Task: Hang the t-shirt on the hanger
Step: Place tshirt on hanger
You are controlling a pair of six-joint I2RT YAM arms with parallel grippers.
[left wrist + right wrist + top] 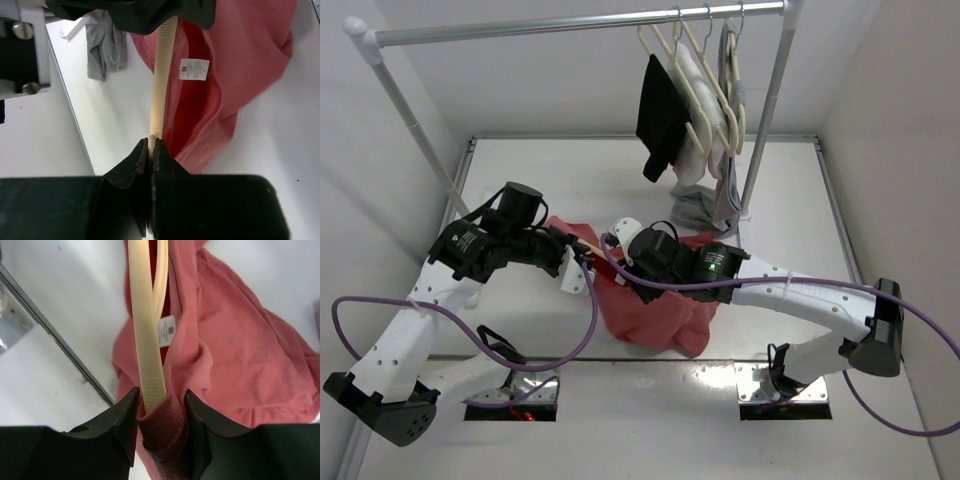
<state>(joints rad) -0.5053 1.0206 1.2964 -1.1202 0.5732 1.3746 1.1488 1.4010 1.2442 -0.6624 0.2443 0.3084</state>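
Half done, we reckon: left pincer (151, 145) clenched on the hanger's middle, right pincer (161, 405) gripping the t-shirt (240, 370) collar over one hanger arm, cloth heaped on the table (570, 180), far shoulder left to thread.

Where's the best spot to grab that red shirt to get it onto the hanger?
Probably the ribbed collar of the t-shirt, where the right gripper pinches it now. That band looks thick and firm, while the rest lies loose and bunched. Come from the neck opening, alongside the hanger arm that lies against it.
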